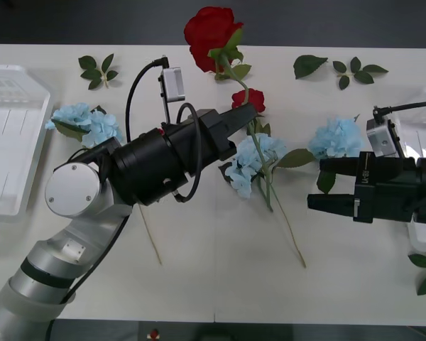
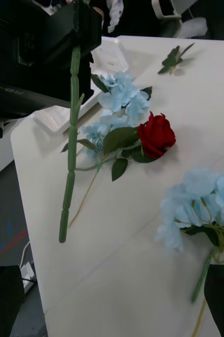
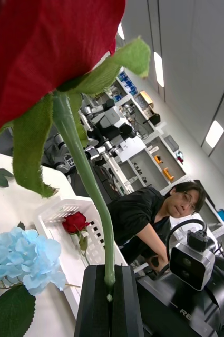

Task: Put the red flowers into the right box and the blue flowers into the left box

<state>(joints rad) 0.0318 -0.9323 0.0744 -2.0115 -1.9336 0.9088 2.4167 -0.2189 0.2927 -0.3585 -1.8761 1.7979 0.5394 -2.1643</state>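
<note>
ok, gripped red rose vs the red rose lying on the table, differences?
The gripped deep-red artificial rose is held off the table, its stem clamped in the left claw; the smaller red artificial rose lies flat among pale blue flower clusters. The gripped bloom looks larger. Both have green stems and leaves.

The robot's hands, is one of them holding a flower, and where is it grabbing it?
Yes. The left gripper is shut on a red rose, pinching its green stem partway down, bloom lifted above the table. The right gripper is open, holding nothing.

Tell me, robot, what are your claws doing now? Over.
Left claw shut on red rose stem, lifted over table middle. Right claw open, waiting beside a blue flower. Nothing in the way.
</note>
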